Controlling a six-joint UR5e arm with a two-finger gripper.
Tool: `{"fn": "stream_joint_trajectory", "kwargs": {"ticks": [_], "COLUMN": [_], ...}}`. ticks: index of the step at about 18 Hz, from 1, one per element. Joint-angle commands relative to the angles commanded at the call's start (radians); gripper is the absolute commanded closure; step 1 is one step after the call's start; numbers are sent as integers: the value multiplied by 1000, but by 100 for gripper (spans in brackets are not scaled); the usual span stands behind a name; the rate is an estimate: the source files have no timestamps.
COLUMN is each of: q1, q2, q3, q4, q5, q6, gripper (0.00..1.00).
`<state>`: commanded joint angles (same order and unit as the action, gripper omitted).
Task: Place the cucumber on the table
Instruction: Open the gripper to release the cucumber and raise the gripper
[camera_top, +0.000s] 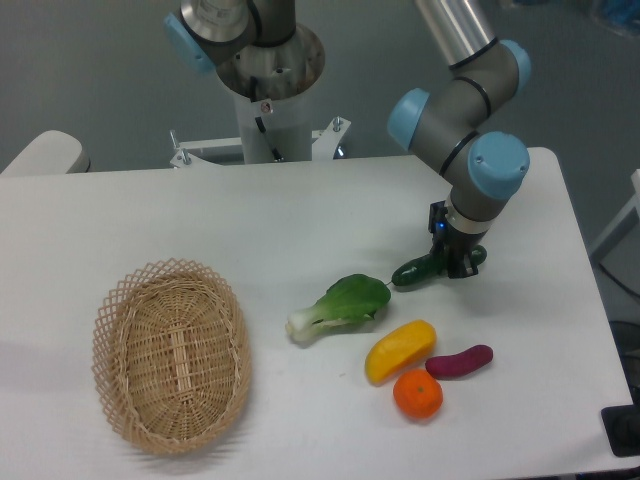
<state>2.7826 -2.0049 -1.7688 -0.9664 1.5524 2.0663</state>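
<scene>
The dark green cucumber (413, 270) lies nearly level just above or on the white table (200, 220), right of the bok choy, its thin stem tip pointing left. My gripper (455, 262) points straight down over the cucumber's right half and is shut on it. The fingers cover the middle of the cucumber; its right end shows past them. I cannot tell whether the cucumber touches the table.
A leafy bok choy (340, 303) lies just left of the cucumber's stem. In front sit a yellow piece (399, 349), an orange (417, 394) and a purple eggplant (459, 361). An oval wicker basket (172, 355) stands at the front left. The robot base (270, 90) is at the back.
</scene>
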Motion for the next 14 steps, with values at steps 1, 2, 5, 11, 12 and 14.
{"fn": "stream_joint_trajectory", "kwargs": {"ticks": [1, 2, 5, 11, 12, 14], "q1": [0, 0, 0, -49, -61, -90], "q2": [3, 8, 43, 84, 92, 95], "q3": [8, 17, 44, 129, 141, 182], "q4": [0, -3, -12, -40, -40, -40], "q5": [0, 2, -5, -11, -14, -32], "q6": [0, 0, -86, -265, -332, -469], "gripper": [0, 0, 0, 0, 0, 0]}}
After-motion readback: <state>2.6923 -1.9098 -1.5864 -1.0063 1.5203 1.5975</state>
